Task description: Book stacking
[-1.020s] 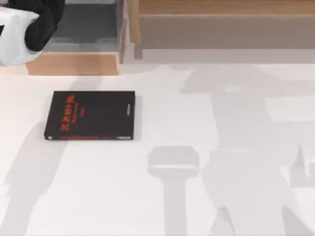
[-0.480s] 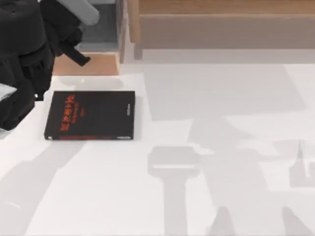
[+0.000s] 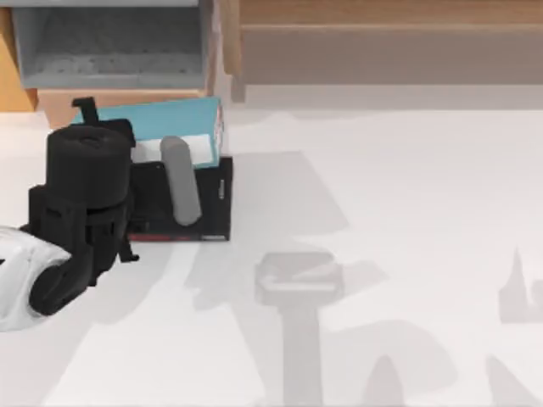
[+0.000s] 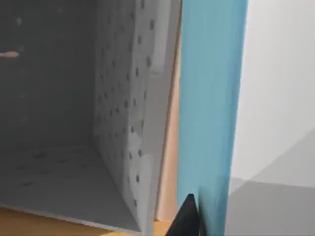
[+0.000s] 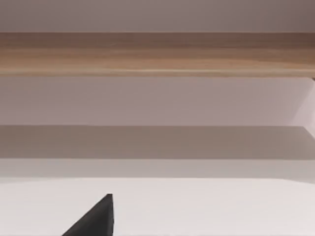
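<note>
Top view: the left arm [image 3: 81, 212] is being seen at the left side of the white desk [image 3: 382, 254], its dark wrist housing lying over the left part of the black book [image 3: 208, 199]. The black book is lying flat on the desk near the left rear corner, with its right end and a red strip along its near edge being left uncovered. The light blue book [image 3: 174, 119] is being held above and behind the black book, overlapping its far edge; a white patch [image 3: 201, 147] is showing on its cover beside a grey cylindrical link [image 3: 180, 180] of the arm. Behind both books, a grey perforated bin [image 3: 119, 47] with a wooden rim is standing at the desk's rear edge, and a wooden rail [image 3: 382, 13] is running along the back to the right.

Left wrist view: the light blue book [image 4: 211, 98] is being seen edge-on, with one dark fingertip [image 4: 187, 219] of the left hand [image 4: 194, 221] being pressed against it, so the hand is being taken as clamped on this book. The bin's perforated wall [image 4: 133, 108] is lying just beside the book.

Right wrist view: one dark fingertip [image 5: 96, 219] of the right hand is showing over bare desk, facing the wooden rail [image 5: 157, 54]; whether that hand is apart or together cannot be told.
</note>
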`<state>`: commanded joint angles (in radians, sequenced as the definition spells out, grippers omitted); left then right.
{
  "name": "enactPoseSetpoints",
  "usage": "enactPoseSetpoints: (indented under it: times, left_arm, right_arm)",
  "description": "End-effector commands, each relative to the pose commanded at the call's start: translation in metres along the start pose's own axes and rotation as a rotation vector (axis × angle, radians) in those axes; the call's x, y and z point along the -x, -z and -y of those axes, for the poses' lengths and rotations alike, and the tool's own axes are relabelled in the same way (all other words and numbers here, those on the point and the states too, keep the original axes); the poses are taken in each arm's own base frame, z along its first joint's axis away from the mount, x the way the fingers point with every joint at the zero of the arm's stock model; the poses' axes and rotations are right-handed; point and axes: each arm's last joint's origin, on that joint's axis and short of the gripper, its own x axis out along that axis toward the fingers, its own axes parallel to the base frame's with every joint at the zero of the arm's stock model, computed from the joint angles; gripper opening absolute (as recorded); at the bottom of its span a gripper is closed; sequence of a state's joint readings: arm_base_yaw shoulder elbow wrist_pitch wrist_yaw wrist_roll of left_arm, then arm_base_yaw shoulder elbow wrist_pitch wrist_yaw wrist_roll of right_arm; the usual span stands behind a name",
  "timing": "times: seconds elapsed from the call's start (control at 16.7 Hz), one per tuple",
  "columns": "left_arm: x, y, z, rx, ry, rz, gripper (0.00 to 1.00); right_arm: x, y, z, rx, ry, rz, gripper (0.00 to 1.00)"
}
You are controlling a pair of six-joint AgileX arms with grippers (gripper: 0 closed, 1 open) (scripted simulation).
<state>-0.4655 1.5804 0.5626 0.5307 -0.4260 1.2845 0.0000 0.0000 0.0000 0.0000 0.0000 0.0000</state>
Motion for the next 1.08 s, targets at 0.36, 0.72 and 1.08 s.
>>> enactPoseSetpoints:
  times: [0.36,0.72,1.08]
  left_arm:
    - [-0.004,0.004,0.024,-0.098,0.081,0.003,0.0]
    - [-0.008,0.004,0.024,-0.098,0.08,0.003,0.0]
    - [-0.009,0.004,0.024,-0.098,0.081,0.003,0.23]
  right_arm:
    - [0.0,0.0,0.0,0.0,0.0,0.0,1.0]
    - [0.0,0.0,0.0,0.0,0.0,0.0,1.0]
    - [0.0,0.0,0.0,0.0,0.0,0.0,1.0]
